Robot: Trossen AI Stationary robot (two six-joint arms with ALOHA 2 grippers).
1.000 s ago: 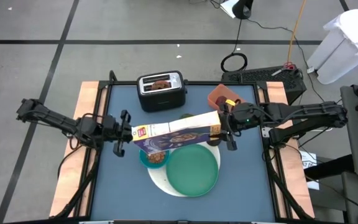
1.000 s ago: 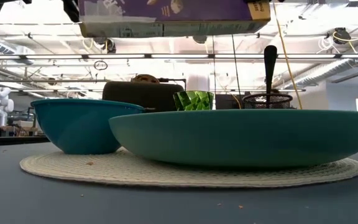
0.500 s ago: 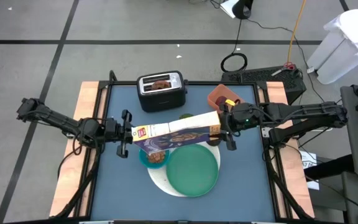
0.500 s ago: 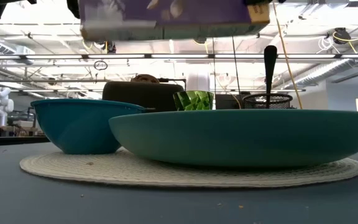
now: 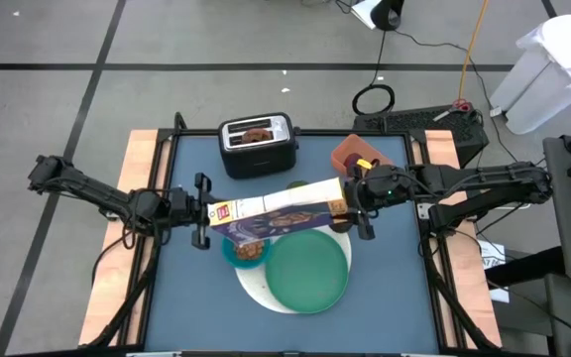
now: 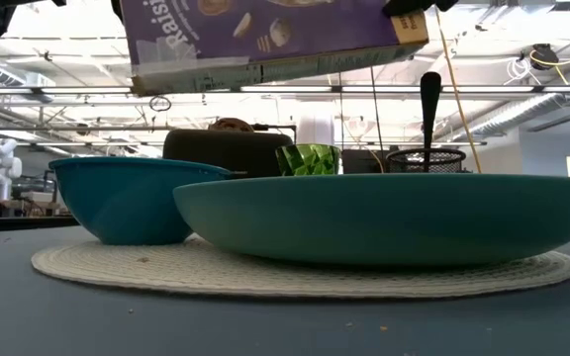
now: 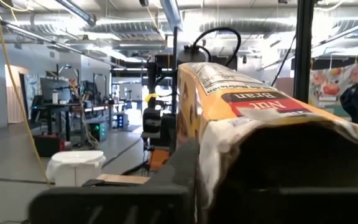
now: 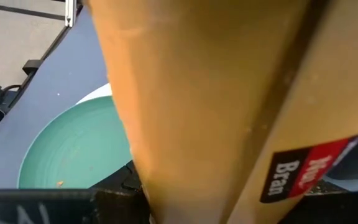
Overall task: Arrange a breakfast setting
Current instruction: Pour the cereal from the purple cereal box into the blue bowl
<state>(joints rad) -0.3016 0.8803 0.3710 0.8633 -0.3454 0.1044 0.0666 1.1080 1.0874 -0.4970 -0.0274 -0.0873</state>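
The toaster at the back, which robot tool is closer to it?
Left, narrowly. The left tool holds the cereal box end just forward-left of the toaster; the right tool holds the other end, farther off to its right.

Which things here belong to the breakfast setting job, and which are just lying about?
In the job:
- cereal box, held over the table between left pincer and right pincer
- blue bowl, cereal inside
- green plate
- white round mat under both
- lime cup
- black cup with spoon
- toaster
- orange tray

Lying about:
- nothing on the table
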